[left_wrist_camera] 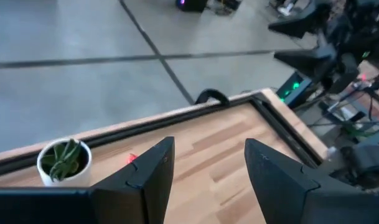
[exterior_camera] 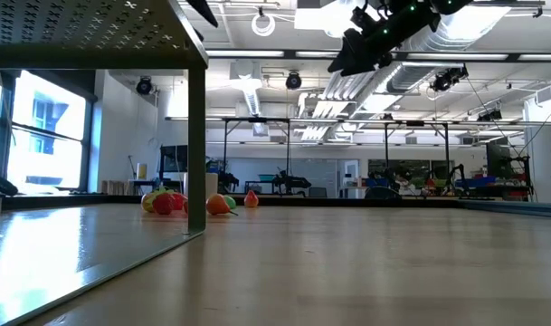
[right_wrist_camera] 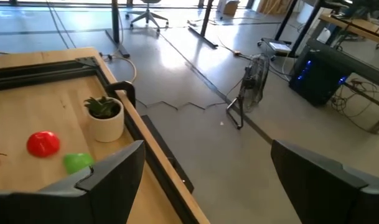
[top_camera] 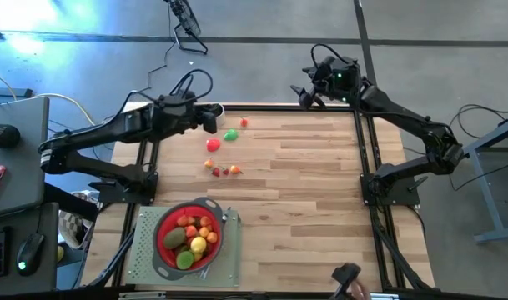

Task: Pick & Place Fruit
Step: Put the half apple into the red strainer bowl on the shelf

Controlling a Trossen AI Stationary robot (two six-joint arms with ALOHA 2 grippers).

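Fruit well below left end effector

Robotics lab: rigs, concrete floor, ceiling ducts.

The wooden worktop has a black frame. A red strainer with a grey rim sits on a perforated grey stand at the near left corner. A small white pot with a green plant stands at the far edge. A computer mouse lies on the side desk.
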